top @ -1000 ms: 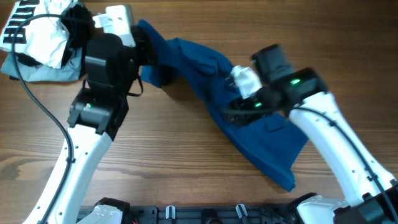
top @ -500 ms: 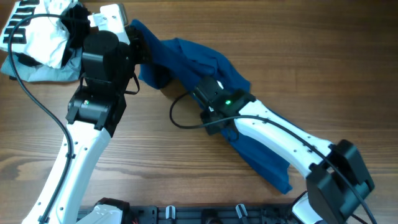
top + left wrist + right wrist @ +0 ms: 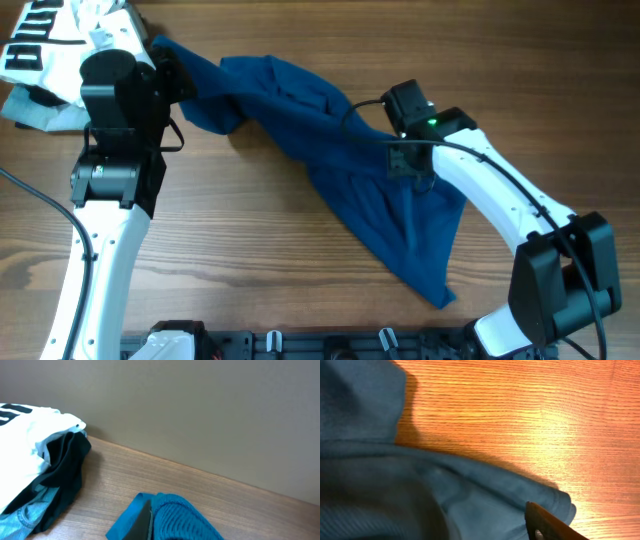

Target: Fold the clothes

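Here, the blue piece is stretched out in one long strip, its upper-left end held up off the table, from the upper left of the frame to the lower right. The upper-left end is clamped in the left gripper point(image 3: 168, 75). The right gripper point(image 3: 405, 160) is set over the middle, nearer the loose lower end; it is apart. One blue piece, one white garment point(image 3: 50, 45), one pale garment point(image 3: 35, 105) and two grippers are counted.
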You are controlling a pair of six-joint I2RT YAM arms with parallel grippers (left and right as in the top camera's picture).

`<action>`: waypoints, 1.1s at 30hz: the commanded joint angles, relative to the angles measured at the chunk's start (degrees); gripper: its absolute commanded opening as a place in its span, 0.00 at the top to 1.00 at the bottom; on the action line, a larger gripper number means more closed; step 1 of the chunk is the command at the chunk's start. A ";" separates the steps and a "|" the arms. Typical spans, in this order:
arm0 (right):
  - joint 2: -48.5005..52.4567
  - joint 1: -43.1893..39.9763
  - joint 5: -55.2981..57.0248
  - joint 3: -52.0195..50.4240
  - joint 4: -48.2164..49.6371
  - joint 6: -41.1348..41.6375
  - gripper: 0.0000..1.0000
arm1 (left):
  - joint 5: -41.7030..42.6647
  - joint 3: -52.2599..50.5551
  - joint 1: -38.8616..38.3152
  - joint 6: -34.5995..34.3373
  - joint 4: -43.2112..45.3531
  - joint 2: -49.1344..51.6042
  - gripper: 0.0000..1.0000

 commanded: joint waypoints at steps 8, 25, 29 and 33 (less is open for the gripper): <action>0.00 -5.51 -6.32 -7.06 3.08 -2.69 0.49 | -1.01 0.87 3.21 0.15 -0.87 -1.42 0.96; 0.00 -5.51 -7.34 -15.47 4.39 0.46 0.73 | -1.66 0.87 6.82 0.15 -3.74 -1.20 0.96; 0.00 -5.51 -7.39 -16.90 4.83 0.50 0.73 | -2.08 0.87 6.84 0.37 -3.96 -1.09 0.96; 0.00 -5.51 -8.48 -17.68 4.57 0.48 0.76 | -2.34 0.87 6.86 1.64 -4.17 -1.09 0.96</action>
